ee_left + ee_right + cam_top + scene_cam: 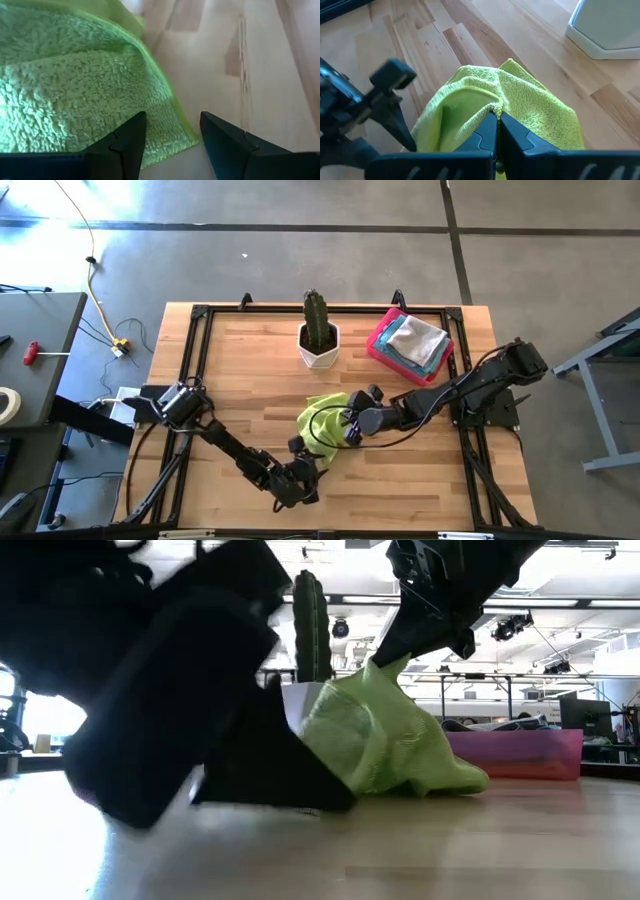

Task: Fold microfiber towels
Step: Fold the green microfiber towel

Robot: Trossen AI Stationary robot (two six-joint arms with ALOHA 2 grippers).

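A lime green microfiber towel point(320, 423) sits bunched in a peak at the table's middle, its lower folds point(440, 778) spread on the wood. My right gripper point(497, 116) is shut on its top point(385, 665). My left gripper point(172, 117) is open, low over the table at the towel's near side point(305, 467). One of its fingers point(125, 142) is over the towel's near corner point(182, 140) and the other point(227, 145) over bare wood. I cannot tell whether they touch the cloth. More folded towels point(415, 340) lie on the pink tray point(378, 340). My right gripper pinches a bunched-up fold point(493, 106) at the green towel's top between its two shut fingers. It comes from the table's right side, slanting down. The cloth hangs from the fingers like a tent, several layers gathered, with its lower part resting on the table.
A cactus in a white pot point(318, 338) stands behind the towel, toward the far edge. The pink tray lies at the far right. A black frame point(200, 315) runs around the wooden tabletop. Bare wood lies near the front edge point(400, 480).
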